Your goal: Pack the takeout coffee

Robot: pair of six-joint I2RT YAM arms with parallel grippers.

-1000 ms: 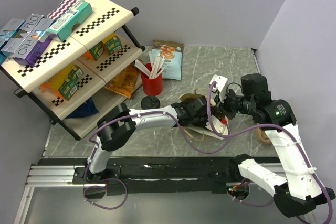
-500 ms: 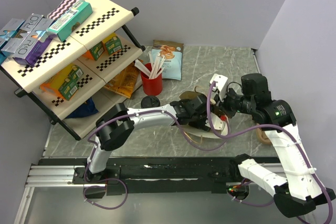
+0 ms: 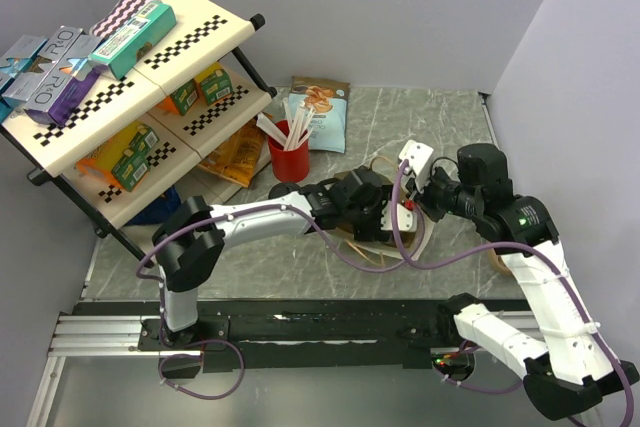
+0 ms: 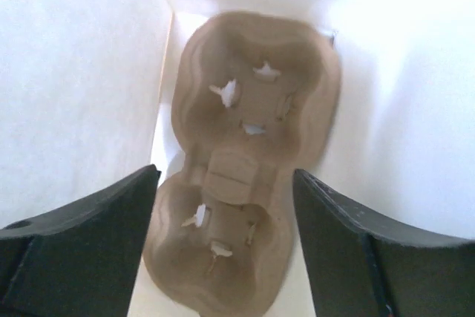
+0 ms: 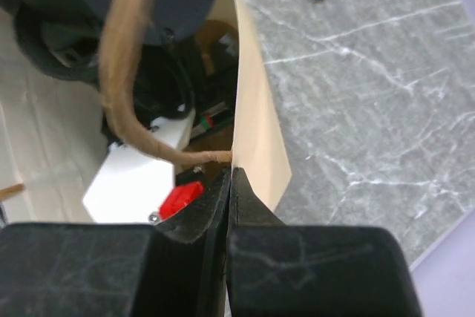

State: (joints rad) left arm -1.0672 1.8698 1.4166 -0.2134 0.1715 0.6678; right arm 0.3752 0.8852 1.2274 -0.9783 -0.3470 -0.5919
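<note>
Compared with a second ago, the left gripper (image 4: 224,183) has spread its fingers wider, and that arm's elbow has swung out to the left. It reaches down into the paper bag (image 4: 74,72) with its fingers apart. A moulded cup carrier (image 4: 249,131) lies below and between them. The right gripper (image 5: 230,177) is clamped on the bag's rim. The takeout coffee is in neither grip, and its place cannot be told.

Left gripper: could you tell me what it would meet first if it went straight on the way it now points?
Probably the pulp cup carrier at the bottom of the white bag: the open left gripper points at the ridge between its two empty wells. Nothing shows in between, though depth is unclear.
</note>
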